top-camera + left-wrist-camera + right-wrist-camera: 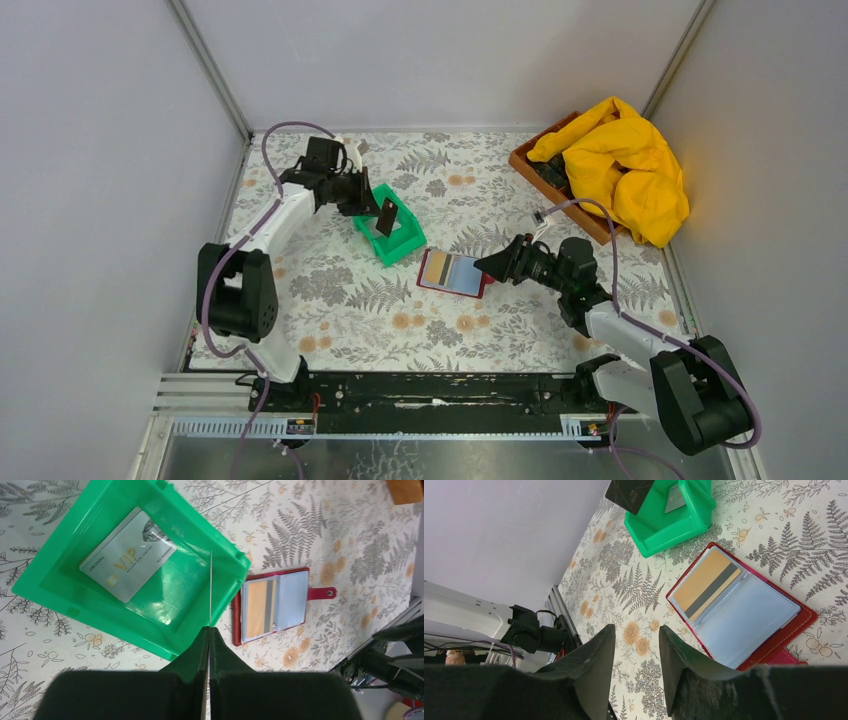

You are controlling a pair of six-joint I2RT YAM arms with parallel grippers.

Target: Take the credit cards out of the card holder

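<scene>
Card holder (452, 272) lies left-right, tab toward parted right fingers (495, 266); left fingers (208, 640) pinch black card (386, 216).

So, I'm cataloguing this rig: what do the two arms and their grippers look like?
Left arm and right arm match: white links, bulky black joints, a mauve cable looping along each. Left gripper and right gripper are black, with two matte, tapered fingers. No markings visible.
</scene>
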